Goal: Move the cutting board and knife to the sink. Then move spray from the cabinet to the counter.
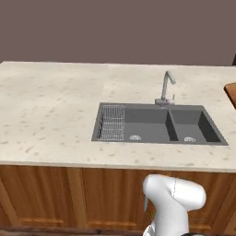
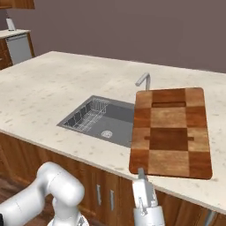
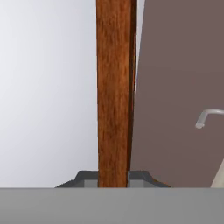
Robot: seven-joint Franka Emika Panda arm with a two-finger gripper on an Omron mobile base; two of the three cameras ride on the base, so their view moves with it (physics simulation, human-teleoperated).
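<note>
The two-finger gripper (image 2: 141,175) is clamping the reddish-brown patchwork wooden cutting board (image 2: 171,131), carrying it; lowering into the dark grey recessed sink (image 2: 110,120) is pending.

cutting board (image 2: 170,132): in the right base view it hides the right part of the sink (image 2: 95,117) and the foot of the faucet (image 2: 143,80); its near edge, where the jaws meet it, has one grey fingertip showing in front of it.
cutting board, left base view: cut by the right picture edge, a brown corner alone shows.
cutting board, hand view: seen edge-on, running up from between the jaws and cut by the top edge; its patchwork face is hidden.
gripper (image 2: 142,173): one fingertip can be made out against the board's edge.
faucet, hand view: cut off by the right edge, to the side of the jaws.
far-left counter items, right base view: too small to tell.
</note>
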